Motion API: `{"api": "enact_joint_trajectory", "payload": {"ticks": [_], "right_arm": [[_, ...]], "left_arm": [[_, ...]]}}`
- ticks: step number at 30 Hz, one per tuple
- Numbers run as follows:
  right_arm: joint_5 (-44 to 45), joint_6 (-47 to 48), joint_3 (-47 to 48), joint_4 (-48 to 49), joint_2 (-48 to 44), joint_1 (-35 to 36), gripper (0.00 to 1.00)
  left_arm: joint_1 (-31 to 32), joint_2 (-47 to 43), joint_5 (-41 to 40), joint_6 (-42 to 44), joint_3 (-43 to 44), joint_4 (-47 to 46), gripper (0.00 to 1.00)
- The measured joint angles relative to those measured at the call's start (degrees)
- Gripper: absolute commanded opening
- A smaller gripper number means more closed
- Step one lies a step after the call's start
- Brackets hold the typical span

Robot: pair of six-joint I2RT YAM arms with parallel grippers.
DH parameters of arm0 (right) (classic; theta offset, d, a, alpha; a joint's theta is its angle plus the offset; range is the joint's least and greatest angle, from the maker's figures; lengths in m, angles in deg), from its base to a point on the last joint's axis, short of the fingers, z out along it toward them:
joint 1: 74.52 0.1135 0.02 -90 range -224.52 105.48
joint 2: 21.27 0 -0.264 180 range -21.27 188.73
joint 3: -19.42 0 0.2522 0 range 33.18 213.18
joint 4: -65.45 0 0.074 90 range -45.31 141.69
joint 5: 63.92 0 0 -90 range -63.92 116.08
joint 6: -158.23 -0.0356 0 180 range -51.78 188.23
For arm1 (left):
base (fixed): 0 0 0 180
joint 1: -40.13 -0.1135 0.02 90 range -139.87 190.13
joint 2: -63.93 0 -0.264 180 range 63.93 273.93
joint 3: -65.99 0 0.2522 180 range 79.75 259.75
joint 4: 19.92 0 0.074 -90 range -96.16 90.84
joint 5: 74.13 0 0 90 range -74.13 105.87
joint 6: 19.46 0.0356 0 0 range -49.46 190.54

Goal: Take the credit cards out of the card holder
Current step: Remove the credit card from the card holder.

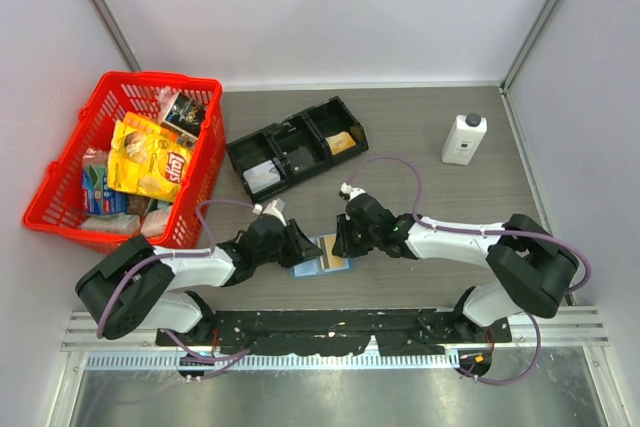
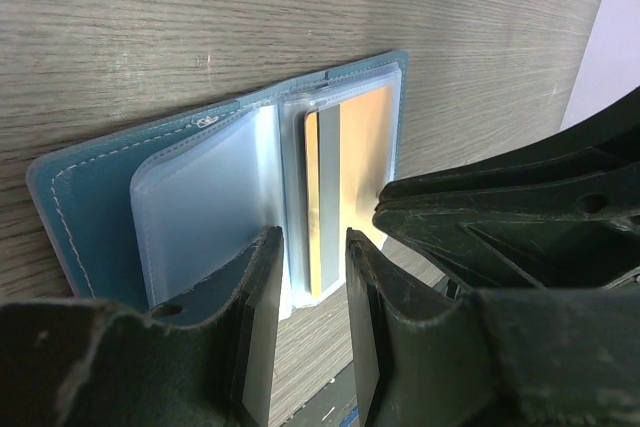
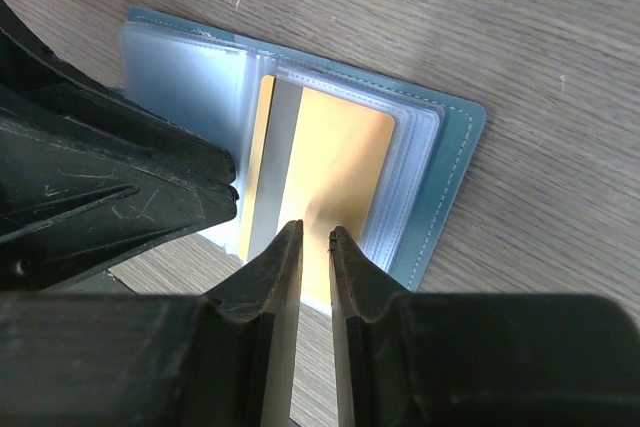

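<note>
Right hand [image 3: 315,237], fingers narrowly apart, sits at the gold credit card [image 3: 340,172]; basket [image 1: 160,78] holds Lay's bag [image 1: 150,157].

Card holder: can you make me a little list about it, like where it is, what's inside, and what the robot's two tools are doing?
place: card holder lies open and flat on the wooden table
inside: clear sleeves; one gold card with a grey stripe
left tool: fingers either side of the sleeves' near edge; grip unclear
right tool: fingers close together at the gold card's near edge; grip unclear
card out yet: no, it lies in the holder
</note>
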Motion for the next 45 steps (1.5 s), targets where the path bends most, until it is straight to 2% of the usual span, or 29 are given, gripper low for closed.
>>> {"api": "enact_joint_trajectory", "payload": {"ticks": [14,31,45], "right_arm": [[3.19,0.22,0.09,-2.78,-2.14,0.00,0.22],[0.44,0.09,-0.46,1.40,0.63,-0.02,0.19],[-1.36,-0.15,-1.31,4.98,1.73,-0.07,0.19]], "left_arm": [[0.00,0.00,0.00,-0.22,-0.17,-0.04,0.35],[0.00,0.02,0.02,-0.24,-0.20,-0.24,0.34],[-1.01,-0.35,0.44,-2.12,-5.14,-7.82,0.16]]}}
